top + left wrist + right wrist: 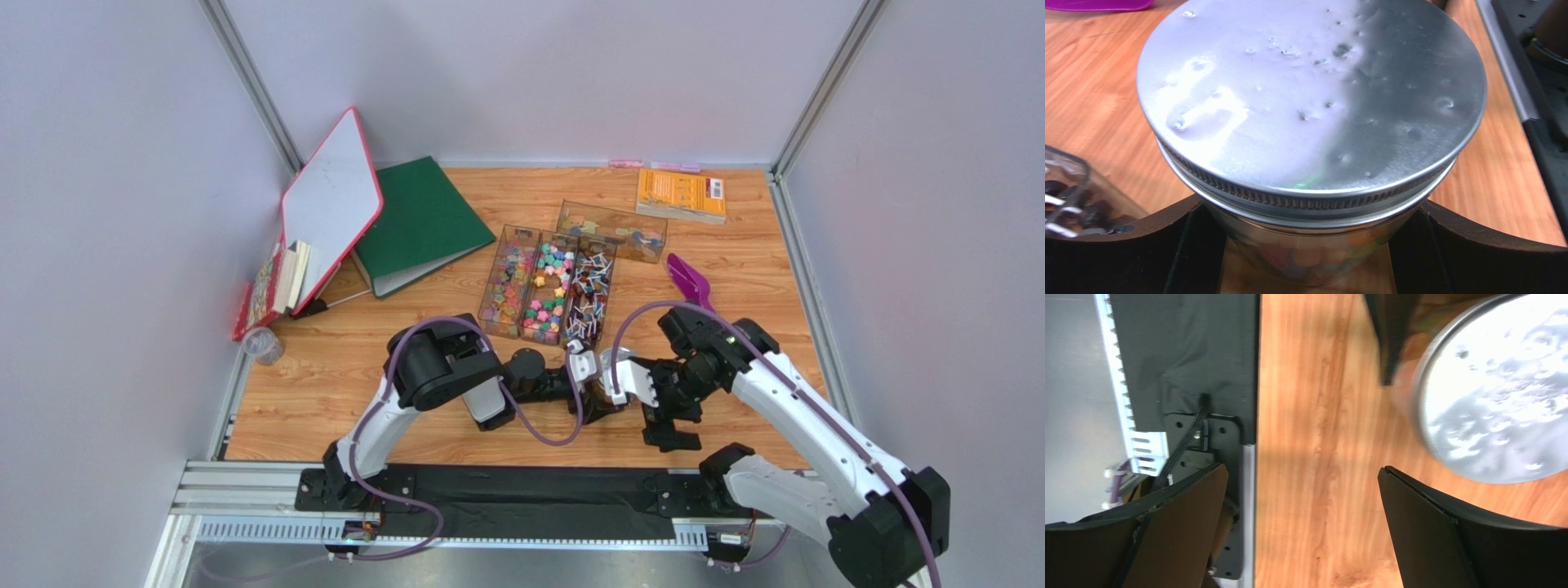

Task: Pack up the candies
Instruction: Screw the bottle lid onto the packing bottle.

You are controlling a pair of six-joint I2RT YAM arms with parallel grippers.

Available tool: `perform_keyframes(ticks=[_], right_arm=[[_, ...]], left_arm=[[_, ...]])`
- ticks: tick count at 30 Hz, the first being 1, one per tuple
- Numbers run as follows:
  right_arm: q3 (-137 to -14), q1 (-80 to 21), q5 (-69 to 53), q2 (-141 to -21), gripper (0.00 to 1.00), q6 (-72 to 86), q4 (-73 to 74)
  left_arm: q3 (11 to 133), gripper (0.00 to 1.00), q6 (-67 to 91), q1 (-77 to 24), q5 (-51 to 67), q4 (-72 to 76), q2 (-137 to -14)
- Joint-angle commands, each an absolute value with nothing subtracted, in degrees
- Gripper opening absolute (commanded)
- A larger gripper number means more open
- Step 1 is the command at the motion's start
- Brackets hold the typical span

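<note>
A glass jar [1254,237] is pinched between the left fingers [1183,251], which are pressed against its wall just under the threaded neck. A dented metal lid [1309,92] is seated on the jar. The right fingers [1450,539] are spread wide with nothing between them. They are held over the bare desk [1315,416] just beside the jar, near the front rail.

The step in hand is judged to be the closing of the jar; whether the lid is already screwed tight cannot be told. To do it well, the jar should be gripped firmly and upright by the left fingers, low enough that the lid's ribbed edge is left free. The right fingers should be centred over the lid before being closed across its rim. In that way the turn is made about the jar's axis and the thread is not crossed. A slip on the smooth metal is likely, so a slow turn is advised.

The candies [1321,263] are seen in two places. Some are glimpsed through the glass low in the jar, as blurred patches of yellow, green and pink. Many more lie in the clear trays [610,294] at the middle of the desk, small and unwrapped, in mixed colours. Those in the right-hand compartment appear to be on thin white sticks.
</note>
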State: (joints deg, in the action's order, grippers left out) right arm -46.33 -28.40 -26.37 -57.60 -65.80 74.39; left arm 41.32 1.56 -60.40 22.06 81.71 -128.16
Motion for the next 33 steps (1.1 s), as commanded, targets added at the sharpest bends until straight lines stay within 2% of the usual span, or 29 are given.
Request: perform_keyframes(ticks=[1,6,13,16,22,27,33], right_arm=[[-46.93,-29.27,-24.10,-51.69,1.00,-59.78,75.69],[-50.88,-24.00,-21.36,-52.11,1.00,-63.36,67.25],[-58.00,-21.01,-27.94,-64.94,1.00,-73.90,62.49],[-60.81,-21.00,-30.93,-69.51,1.00,-80.64,63.63],[-66.17,-21.36,-34.63,-77.77,1.00,-89.64,75.12],[-67.15,-22.59,-34.37,-81.03,1.00,-89.47,77.96],[-64.16,-23.38,-33.40,-80.16,1.00,-86.23,73.92]], left_arm=[[40.25,0.00,-1.49,-59.33,20.65,69.17,-131.57],[40.08,0.00,-2.98,-59.68,21.18,68.56,-132.62],[39.99,0.00,-5.27,-60.29,21.88,67.50,-132.71],[39.73,0.00,-5.71,-60.56,22.15,67.32,-132.63],[39.64,0.00,-5.80,-60.73,21.89,67.32,-132.28],[39.55,0.00,-6.33,-60.73,21.27,67.50,-132.10],[39.46,0.00,-5.89,-60.73,20.39,67.50,-131.75]])
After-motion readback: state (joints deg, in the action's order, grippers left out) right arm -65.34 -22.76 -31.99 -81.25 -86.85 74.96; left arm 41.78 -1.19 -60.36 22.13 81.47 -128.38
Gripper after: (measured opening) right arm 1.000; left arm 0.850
